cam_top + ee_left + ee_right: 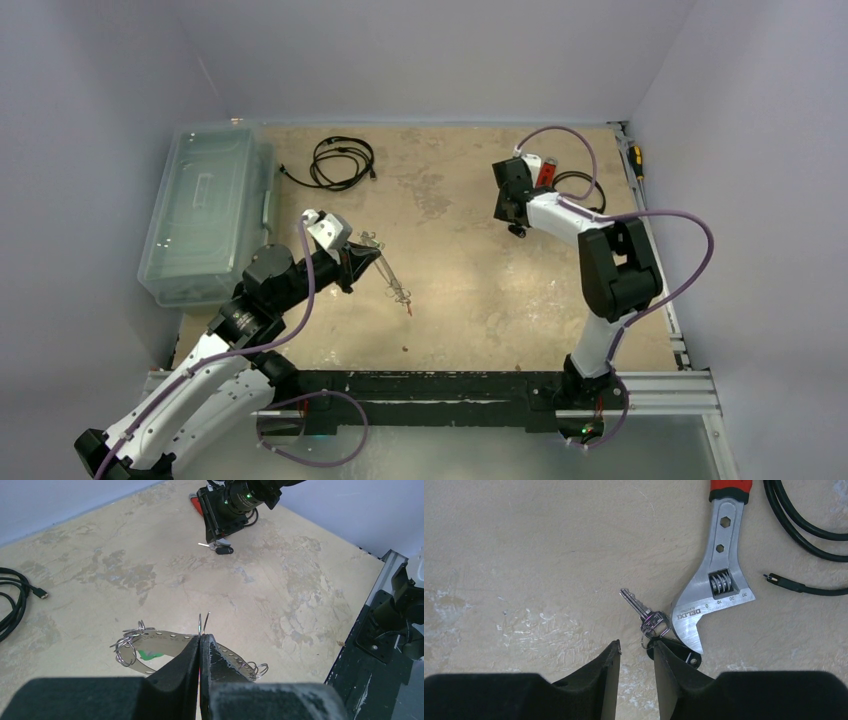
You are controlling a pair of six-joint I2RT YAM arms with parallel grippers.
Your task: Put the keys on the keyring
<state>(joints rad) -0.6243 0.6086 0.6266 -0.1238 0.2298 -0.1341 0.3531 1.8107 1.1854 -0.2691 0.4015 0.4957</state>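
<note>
One key: silver key with black tag lies on table, just beside wrench.
Right gripper: fingers a little apart, low over the key's head, clamping nothing.
Left gripper: fingers together, pinching keyring above table.
Keyring load: small rings, green tag.

left arm stretched forward toward centre | left gripper clamped tight on keyring | right arm elbow bent, forearm reaching far | right gripper pointing down, jaws narrowly parted
</note>
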